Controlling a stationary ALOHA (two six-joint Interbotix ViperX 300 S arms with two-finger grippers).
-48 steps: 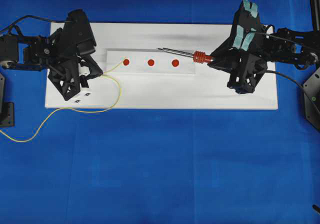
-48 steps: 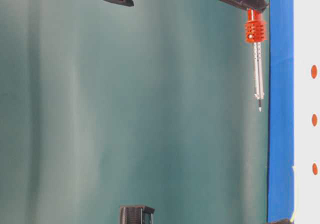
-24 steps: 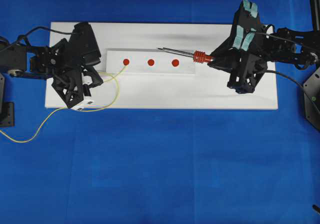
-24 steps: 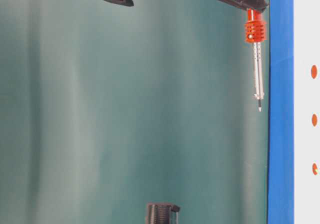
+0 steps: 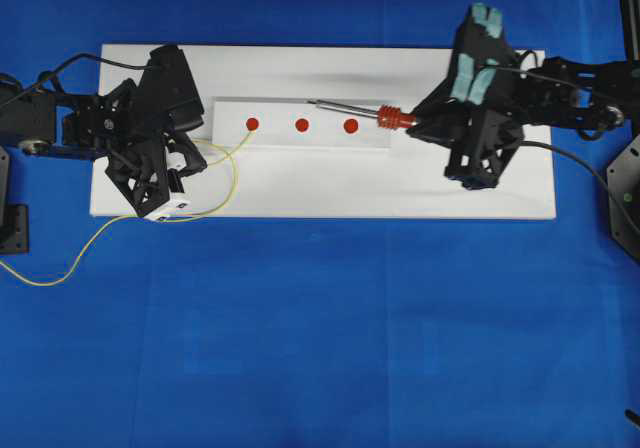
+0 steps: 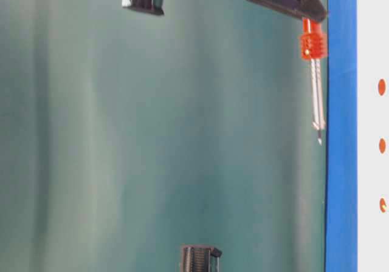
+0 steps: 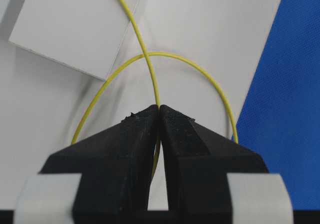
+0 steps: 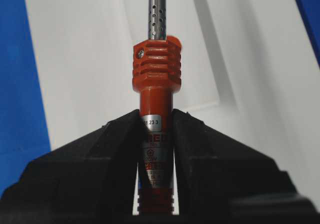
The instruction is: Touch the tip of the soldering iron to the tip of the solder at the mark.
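Note:
The soldering iron [image 5: 350,109] lies level over the raised white strip, its tip pointing left past the middle red mark [image 5: 301,124]. My right gripper [image 5: 415,123] is shut on its red handle [image 8: 156,101] just behind the ribbed collar. In the table-level view the iron [image 6: 315,96] hangs slightly tilted, a little off the board. My left gripper [image 7: 159,108] is shut on the yellow solder [image 7: 145,54]. The solder [image 5: 225,146] runs from my left gripper [image 5: 195,153] to the left red mark [image 5: 252,123], where its tip rests. The iron's tip and the solder's tip are well apart.
The white board [image 5: 300,193] lies on blue cloth [image 5: 320,348]. The raised strip [image 5: 300,138] carries three red marks. Slack solder loops over the board and trails off its left front edge [image 5: 60,273]. A black cord [image 5: 580,158] runs behind the right arm.
The right gripper has carried the iron a little left and closer to the board, tilting it slightly. The left arm lowered a little, then held; the solder tip stayed at the left mark.

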